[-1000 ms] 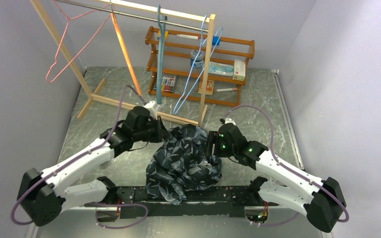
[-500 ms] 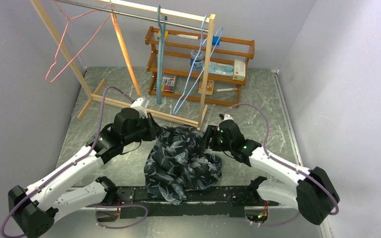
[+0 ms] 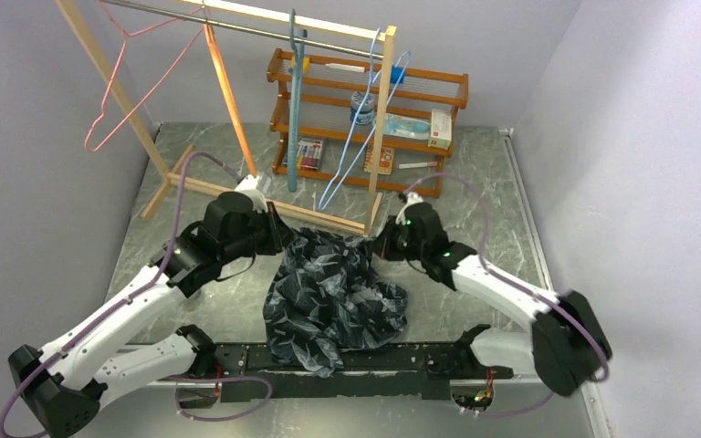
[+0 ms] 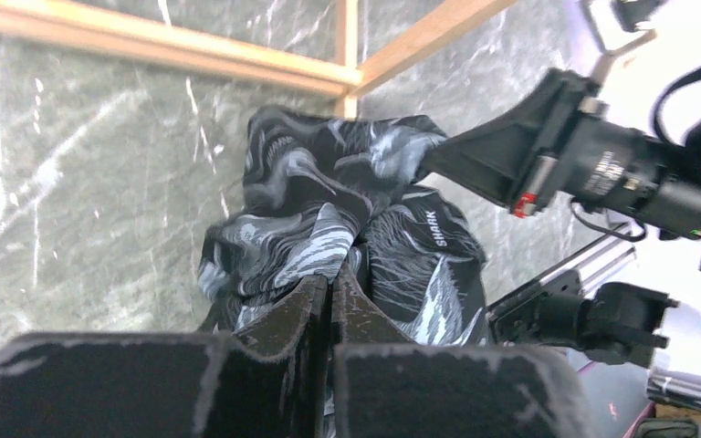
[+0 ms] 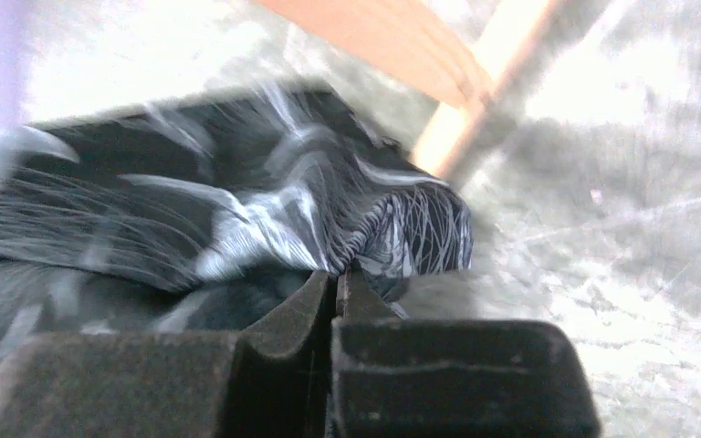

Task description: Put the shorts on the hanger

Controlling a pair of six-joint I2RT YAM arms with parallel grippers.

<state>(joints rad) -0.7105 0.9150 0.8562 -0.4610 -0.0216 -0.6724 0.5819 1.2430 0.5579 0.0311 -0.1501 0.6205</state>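
The dark shorts (image 3: pixel 333 292) with pale wavy streaks lie crumpled on the table between my arms. Their far edge is lifted and stretched between both grippers. My left gripper (image 3: pixel 283 239) is shut on the left part of that edge. In the left wrist view its fingertips (image 4: pixel 331 278) pinch a fold of the shorts (image 4: pixel 329 201). My right gripper (image 3: pixel 379 245) is shut on the right corner. Its wrist view shows the gathered waistband of the shorts (image 5: pixel 237 210) between the closed gripper (image 5: pixel 336 274). The light-blue wire hanger (image 3: pixel 351 137) hangs from the rail beside the rack's right post.
The wooden clothes rack's base bar (image 3: pixel 265 203) runs just beyond the shorts. A pink wire hanger (image 3: pixel 119 82) and a teal plastic hanger (image 3: pixel 294 100) hang on the rail. A wooden shelf (image 3: pixel 402 100) with small items stands at the back.
My right gripper has gone from open to shut on the shorts' edge. Both arms have moved toward the rack, pulling the far edge of the shorts out between them.
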